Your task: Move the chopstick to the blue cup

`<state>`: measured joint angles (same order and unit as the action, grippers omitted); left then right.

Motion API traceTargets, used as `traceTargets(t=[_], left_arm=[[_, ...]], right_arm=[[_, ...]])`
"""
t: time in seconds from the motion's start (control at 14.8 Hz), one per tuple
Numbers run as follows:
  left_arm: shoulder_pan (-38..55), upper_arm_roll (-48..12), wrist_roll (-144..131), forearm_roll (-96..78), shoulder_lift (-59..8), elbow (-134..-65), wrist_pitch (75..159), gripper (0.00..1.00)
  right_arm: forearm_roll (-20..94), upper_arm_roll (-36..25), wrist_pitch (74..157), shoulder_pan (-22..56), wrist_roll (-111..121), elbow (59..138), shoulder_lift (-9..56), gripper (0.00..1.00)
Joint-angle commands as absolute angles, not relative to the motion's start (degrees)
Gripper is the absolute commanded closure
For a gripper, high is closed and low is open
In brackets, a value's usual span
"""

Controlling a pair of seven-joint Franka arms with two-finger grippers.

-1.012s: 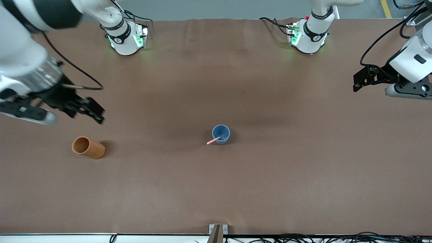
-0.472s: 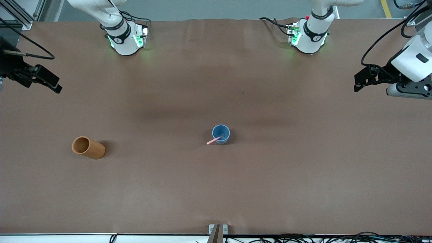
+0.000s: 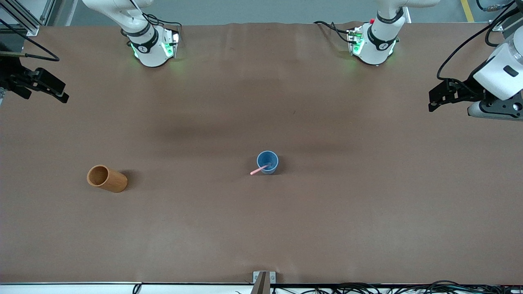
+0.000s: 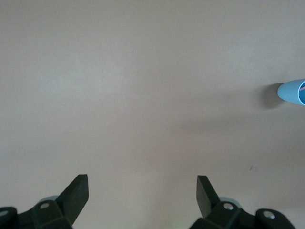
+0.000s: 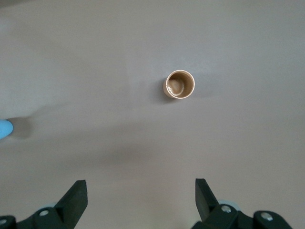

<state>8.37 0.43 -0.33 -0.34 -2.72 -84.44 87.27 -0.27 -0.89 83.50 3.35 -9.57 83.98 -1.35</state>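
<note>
The right hand has pulled back to the desk edge, spread wide, empty like the waiting left hand; chopstick apparently rests in the blue cup, task likely complete.

Soft, even overhead light is falling on the brown table, casting only faint broad shadows. The blue cup and wooden cup are throwing small shadows. Both wrist views are looking paler, washed out.

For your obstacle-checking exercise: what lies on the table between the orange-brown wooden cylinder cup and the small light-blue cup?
Nothing: in the front view only bare brown table separates the orange-brown wooden cylinder cup from the small light-blue cup.
</note>
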Motion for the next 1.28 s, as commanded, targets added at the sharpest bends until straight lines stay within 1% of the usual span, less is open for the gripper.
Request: traceTargets(t=[0.0,0.2,0.34,0.67,1.21], left_arm=[[8.0,-0.09,-0.79,-0.44,-3.52,-82.88,87.01,0.0],[8.0,-0.09,-0.79,-0.44,-3.52,-82.88,87.01,0.0],[8.0,-0.09,-0.79,-0.35,-3.52,-82.88,87.01,0.0],[8.0,-0.09,-0.79,-0.35,-3.52,-82.88,87.01,0.0],[8.0,0.0,-0.79,-0.44,-3.52,-82.88,87.01,0.0]], right_arm=[[-0.62,0.53,84.29,1.5,-8.44,86.57,-3.43,0.0],[0.0,1.58,84.73,-0.52,-8.44,86.05,-3.25,0.0],[-0.35,0.97,84.38,0.08,-8.44,85.7,-3.16,0.0],[0.0,1.14,84.29,0.18,-8.44,81.92,-2.64,0.0],[0.18,1.23,84.55,0.53,-5.89,83.06,-2.37,0.0]])
